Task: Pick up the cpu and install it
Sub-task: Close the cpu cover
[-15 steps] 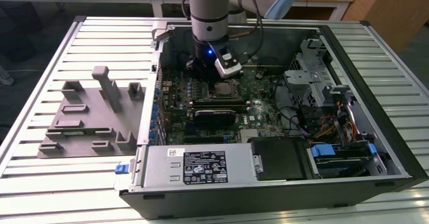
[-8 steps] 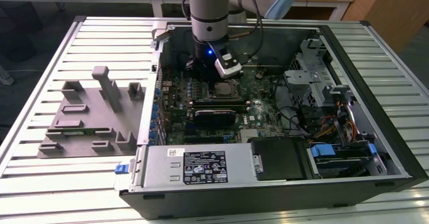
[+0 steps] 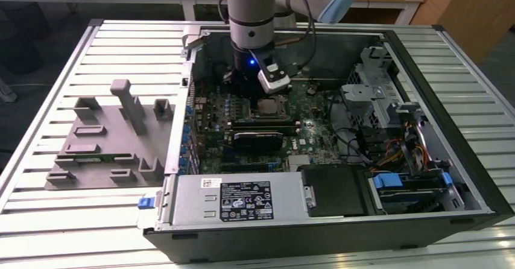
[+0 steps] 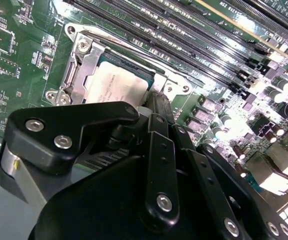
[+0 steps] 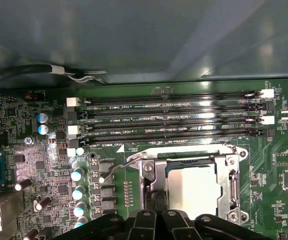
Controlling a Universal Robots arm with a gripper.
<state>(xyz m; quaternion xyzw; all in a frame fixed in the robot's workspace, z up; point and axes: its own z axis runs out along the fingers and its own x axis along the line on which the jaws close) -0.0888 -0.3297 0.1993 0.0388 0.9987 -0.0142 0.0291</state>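
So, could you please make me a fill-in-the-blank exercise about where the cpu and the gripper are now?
1. The cpu lies in the metal-framed ____ of the motherboard.
2. The motherboard's colour is ____.
3. The gripper is ____ the open computer case, close to the cpu.
4. In the exterior view, the grey holder lies at the view's ____ of the case.

Missing words: socket; green; inside; left.
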